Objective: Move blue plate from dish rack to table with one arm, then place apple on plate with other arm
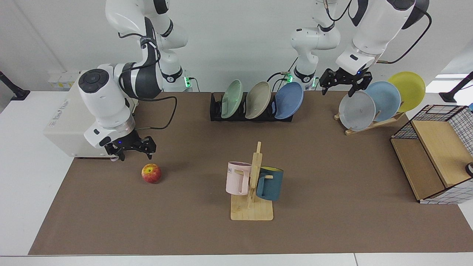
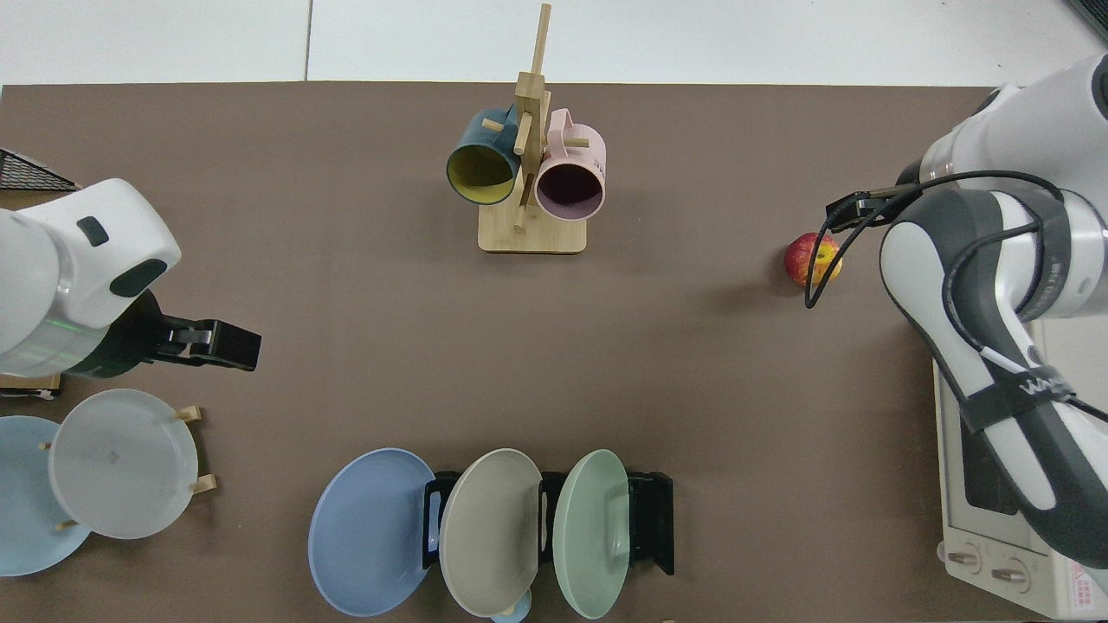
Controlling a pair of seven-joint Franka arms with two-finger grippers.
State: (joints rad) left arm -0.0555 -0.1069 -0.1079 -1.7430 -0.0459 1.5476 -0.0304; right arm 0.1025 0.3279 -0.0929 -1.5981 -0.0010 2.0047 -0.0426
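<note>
The blue plate (image 1: 289, 100) stands in the dish rack (image 1: 216, 109), at the end nearest the wooden stand (image 1: 369, 125). The left gripper (image 1: 344, 83) hangs high up, off to the side of that stand's grey plate (image 1: 356, 111), fingers spread. The right gripper (image 1: 132, 148), fingers apart, hovers well above the apple (image 1: 151, 173) on the table (image 1: 332, 177).

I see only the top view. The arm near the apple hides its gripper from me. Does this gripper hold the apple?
Observer: No. In the facing view the right gripper is open and hangs near the apple, not touching it.
Operator: And the other gripper, is it low at the plates?
Observer: The left gripper is open and hangs high in the air, well clear of the grey plate, holding nothing.
</note>
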